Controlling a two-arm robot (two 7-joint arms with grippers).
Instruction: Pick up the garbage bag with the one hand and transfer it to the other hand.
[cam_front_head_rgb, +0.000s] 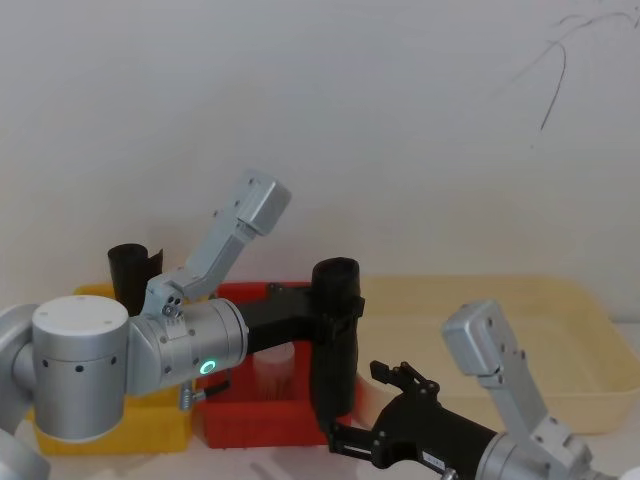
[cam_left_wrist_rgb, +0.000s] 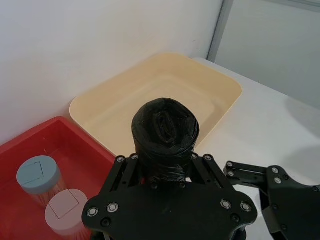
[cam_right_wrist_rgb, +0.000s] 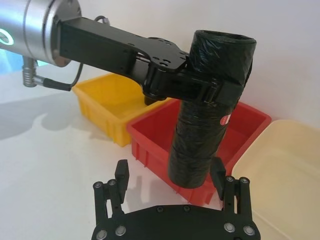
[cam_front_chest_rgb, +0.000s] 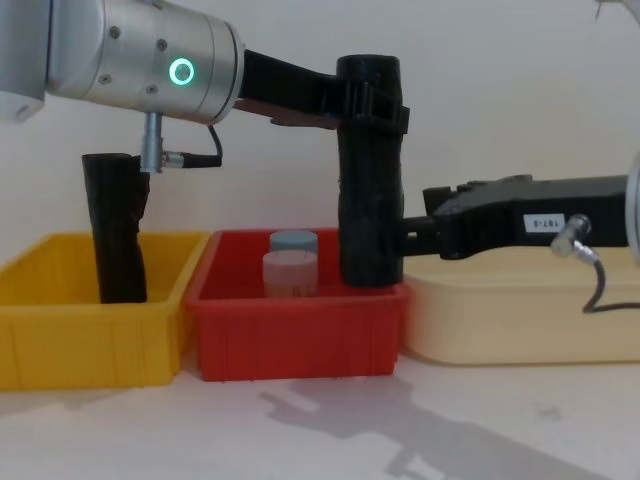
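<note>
The right hand sits nearest the robot, off the right front corner of the red bin. It is released: its fingers stand apart, just short of the lower end of the bag. The bag hangs upright over the bin's right end, long axis vertical, lower end about level with the rim. So the bag lies straight ahead of the right hand and across its fingers, not yet between them. By my reading, moving forward onto the bag and then closing is all the handover needs from this side.

Higher, over the same end of the bin, the left hand (the one with the teal ring) is clenched on the bag just below its top and carries all its weight. It comes in from above the bin's left side.

The right wrist view shows the clearance: a clear gap at one finger, the other close to the roll, contact hard to tell. The chest view hides that gap but gives the heights, with the right hand low beside the roll and the left well above it. The left wrist view adds the roll's flat top and two capped jars inside the bin.

Beyond the bin's left wall, a second black roll stands in a yellow bin. A cream tray lies to the right.
</note>
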